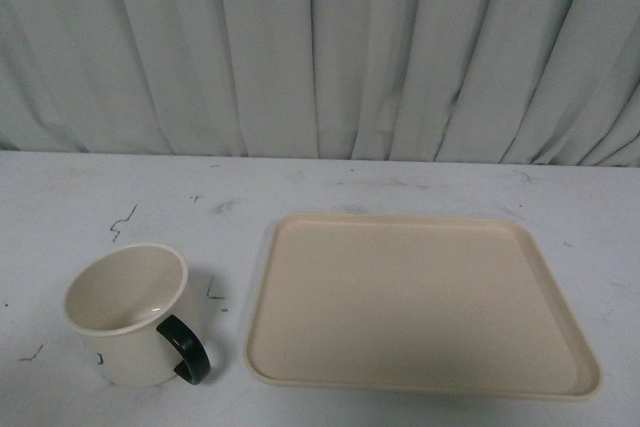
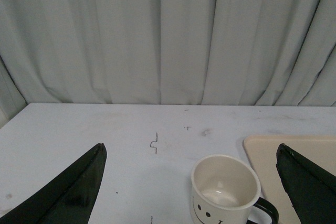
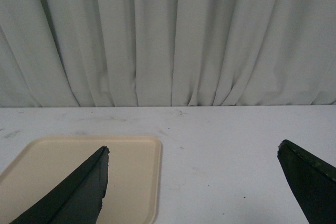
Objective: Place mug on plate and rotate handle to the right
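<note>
My left claw (image 2: 190,149) hung with its jaws spread wide and nothing between them, aimed so that the mug (image 2: 226,191) sat low in the gap ahead; I judged that was the pose for a straight reach to the one thing that had to move. The mug stood upright on the white table (image 1: 300,192), off to my left and near the plate (image 1: 420,387), with a strip of bare table between them. Its black handle (image 1: 185,349) stuck out toward me and to the right, on the side nearest the plate, so I judged the turn to come would be a small one. How small I could not quite tell, since my left wrist view cut the loop off at the frame edge. The smiley face (image 2: 202,212) looked back toward that wrist. Inside, the mug held nothing, only a glossy cream bottom. The plate lay flat ahead and to the right with nothing on it, its low rim clear all round. My right claw (image 3: 193,147) was likewise gaping and empty, poised high and well back from the plate's far corner, a sensible place to wait while the left arm did the carrying. Behind it all hung a pale pleated curtain (image 1: 300,47)
</note>
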Controlling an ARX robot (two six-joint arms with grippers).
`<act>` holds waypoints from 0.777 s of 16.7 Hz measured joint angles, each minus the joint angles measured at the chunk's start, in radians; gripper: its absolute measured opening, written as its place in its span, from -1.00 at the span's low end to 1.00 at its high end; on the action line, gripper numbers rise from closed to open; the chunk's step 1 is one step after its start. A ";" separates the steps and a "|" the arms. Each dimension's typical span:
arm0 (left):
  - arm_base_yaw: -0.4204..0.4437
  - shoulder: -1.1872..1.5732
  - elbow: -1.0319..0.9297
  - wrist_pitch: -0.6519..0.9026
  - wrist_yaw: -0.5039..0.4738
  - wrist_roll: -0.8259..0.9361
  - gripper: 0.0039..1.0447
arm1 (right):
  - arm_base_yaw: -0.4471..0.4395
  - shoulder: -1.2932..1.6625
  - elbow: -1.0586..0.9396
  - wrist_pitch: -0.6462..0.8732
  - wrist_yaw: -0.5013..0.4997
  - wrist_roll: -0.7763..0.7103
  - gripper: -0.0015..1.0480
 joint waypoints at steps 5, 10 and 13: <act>0.000 0.000 0.000 0.000 0.000 0.000 0.88 | 0.000 0.000 0.000 0.000 0.000 0.000 0.87; 0.000 0.000 0.000 0.000 0.000 0.000 0.88 | 0.000 0.000 0.000 0.000 0.000 0.000 0.87; 0.000 0.000 0.000 0.000 0.000 0.000 0.88 | 0.000 0.000 0.000 0.000 0.000 0.000 0.87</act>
